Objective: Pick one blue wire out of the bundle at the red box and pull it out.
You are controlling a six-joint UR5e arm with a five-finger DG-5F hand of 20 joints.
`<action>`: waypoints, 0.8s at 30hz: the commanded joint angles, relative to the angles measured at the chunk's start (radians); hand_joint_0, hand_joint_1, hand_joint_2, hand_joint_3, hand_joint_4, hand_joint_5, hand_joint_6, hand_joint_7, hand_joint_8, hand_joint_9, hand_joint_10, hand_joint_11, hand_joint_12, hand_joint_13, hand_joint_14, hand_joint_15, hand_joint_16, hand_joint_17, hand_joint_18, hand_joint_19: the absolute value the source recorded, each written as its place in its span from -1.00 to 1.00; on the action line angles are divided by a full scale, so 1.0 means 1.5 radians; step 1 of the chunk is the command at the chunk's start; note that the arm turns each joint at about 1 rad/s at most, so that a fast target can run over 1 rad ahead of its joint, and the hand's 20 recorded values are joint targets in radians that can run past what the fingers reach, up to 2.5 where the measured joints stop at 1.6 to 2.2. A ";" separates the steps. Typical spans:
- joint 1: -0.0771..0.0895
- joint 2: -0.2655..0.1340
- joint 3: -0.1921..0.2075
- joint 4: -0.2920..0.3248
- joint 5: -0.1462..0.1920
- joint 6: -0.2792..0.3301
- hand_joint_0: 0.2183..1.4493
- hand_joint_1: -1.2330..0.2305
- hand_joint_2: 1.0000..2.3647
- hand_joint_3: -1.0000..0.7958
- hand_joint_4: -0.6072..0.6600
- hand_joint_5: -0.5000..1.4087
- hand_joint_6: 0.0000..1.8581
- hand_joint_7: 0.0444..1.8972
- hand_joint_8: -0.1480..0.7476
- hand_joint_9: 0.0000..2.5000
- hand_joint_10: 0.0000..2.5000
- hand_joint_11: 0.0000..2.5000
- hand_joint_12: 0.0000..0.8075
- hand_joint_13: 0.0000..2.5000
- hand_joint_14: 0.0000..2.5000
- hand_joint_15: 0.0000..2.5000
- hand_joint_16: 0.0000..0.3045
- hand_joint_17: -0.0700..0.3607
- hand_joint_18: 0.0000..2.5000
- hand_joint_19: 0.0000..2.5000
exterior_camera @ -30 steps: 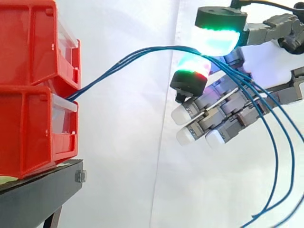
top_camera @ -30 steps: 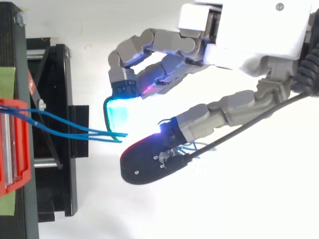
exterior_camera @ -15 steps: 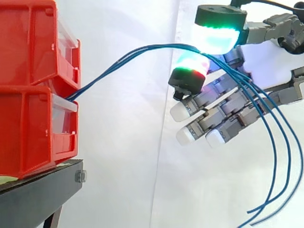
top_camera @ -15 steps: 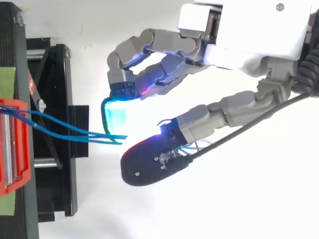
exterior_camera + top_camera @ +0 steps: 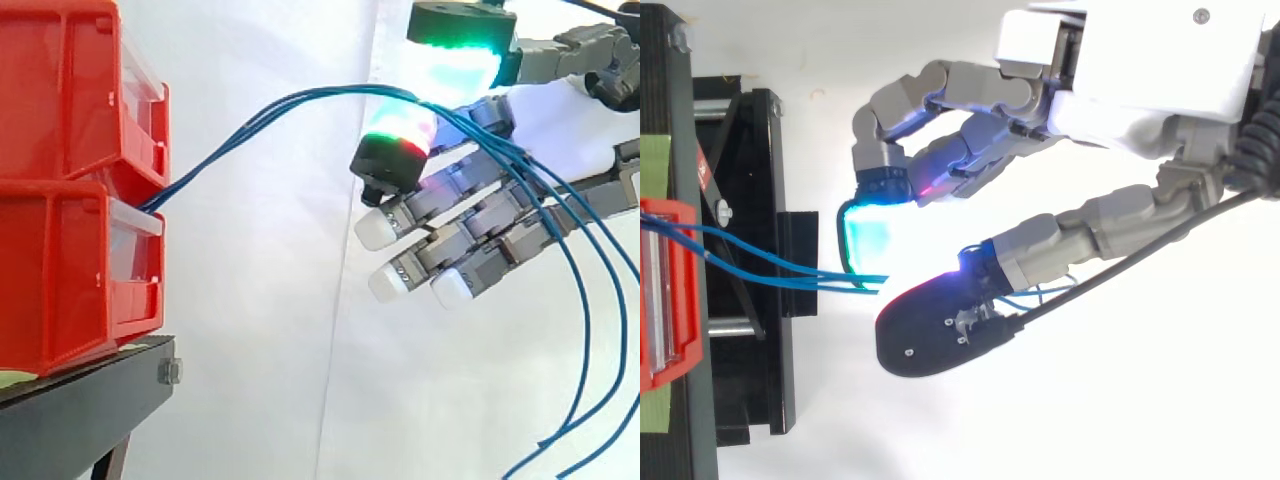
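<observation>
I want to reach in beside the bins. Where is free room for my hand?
Free: under the thin blue wires, between the red plastic bins and the robot's hand. Crowded: at the hand and right of it, where wires hang.

Several thin blue wires (image 5: 270, 107) emerge between two stacked red boxes (image 5: 70, 190) at the left, arch up rightward as a bundle, then fan out, drooping to loose ends at right.
</observation>
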 commanded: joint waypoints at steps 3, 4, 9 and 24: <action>0.000 0.000 0.000 -0.002 0.001 0.018 -0.38 -0.48 -0.96 0.01 -0.02 -0.65 -0.12 0.15 -0.33 -0.46 -1.00 -0.94 -0.14 -0.67 -1.00 -0.92 -0.68 -0.16 -0.60 -0.74; 0.000 0.000 0.000 -0.002 0.001 0.023 -0.41 -0.47 -0.97 0.01 0.00 -0.63 -0.13 0.24 -0.33 -0.45 -1.00 -0.97 -0.14 -0.67 -1.00 -0.92 -0.68 -0.16 -0.60 -0.74; 0.000 0.000 0.000 0.000 0.001 0.042 -0.45 -0.38 -0.98 0.00 -0.02 -0.57 -0.23 0.32 -0.34 -0.35 -1.00 -1.00 -0.11 -0.66 -1.00 -0.94 -0.64 -0.10 -0.57 -0.74; -0.002 0.000 0.000 0.001 0.000 0.048 -0.40 -0.25 -0.97 0.00 0.40 -0.50 -0.46 0.42 -0.33 -0.29 -1.00 -1.00 -0.15 -0.64 -1.00 -0.93 -0.65 -0.13 -0.57 -0.73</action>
